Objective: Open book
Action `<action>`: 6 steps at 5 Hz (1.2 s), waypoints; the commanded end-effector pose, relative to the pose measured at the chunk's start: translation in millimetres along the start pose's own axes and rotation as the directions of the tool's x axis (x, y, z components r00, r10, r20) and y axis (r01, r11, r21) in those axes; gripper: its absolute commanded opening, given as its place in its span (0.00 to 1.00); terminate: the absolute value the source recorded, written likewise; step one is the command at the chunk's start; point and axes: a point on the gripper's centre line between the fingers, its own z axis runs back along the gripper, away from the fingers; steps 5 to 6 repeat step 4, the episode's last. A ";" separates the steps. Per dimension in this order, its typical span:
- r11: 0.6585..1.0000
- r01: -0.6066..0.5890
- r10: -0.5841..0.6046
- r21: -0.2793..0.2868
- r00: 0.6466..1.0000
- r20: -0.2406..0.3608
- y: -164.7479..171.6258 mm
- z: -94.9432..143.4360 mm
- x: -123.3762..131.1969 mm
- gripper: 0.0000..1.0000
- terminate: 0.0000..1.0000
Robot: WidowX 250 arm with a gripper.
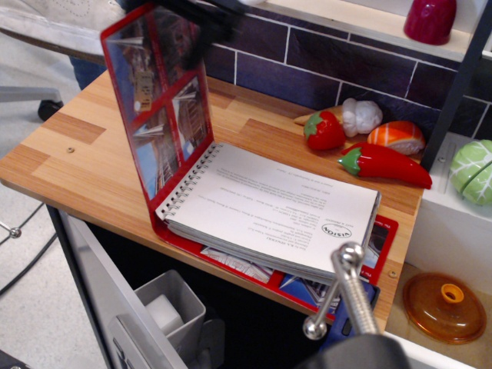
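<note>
The book [277, 204] lies on the wooden counter [84, 154] near its front edge, its white printed pages showing. Its glossy red cover [161, 115] with building photos stands almost upright at the left, hinged on the spiral binding. My gripper [207, 19] is a dark blurred shape at the top of the view, at the cover's upper right corner. It appears shut on the cover's edge and holds the cover up. The fingers are too blurred to make out singly.
Behind the book lie a toy strawberry [324, 131], garlic [361, 115], sushi [396, 137] and a red chili [384, 165]. A dark tiled wall [307, 61] backs the counter. A green cabbage [473, 171] and orange lid [446, 306] are right. A metal handle [342, 292] and grey bin [165, 307] sit below.
</note>
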 end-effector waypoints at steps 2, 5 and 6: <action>0.995 -0.094 0.096 -0.025 0.990 0.102 92.2 1.0 -30.1 1.00 0.00; 0.980 -0.188 0.181 0.065 0.978 0.106 128.8 -33.8 -26.0 1.00 1.00; 0.980 -0.188 0.181 0.065 0.978 0.106 128.8 -33.8 -26.0 1.00 1.00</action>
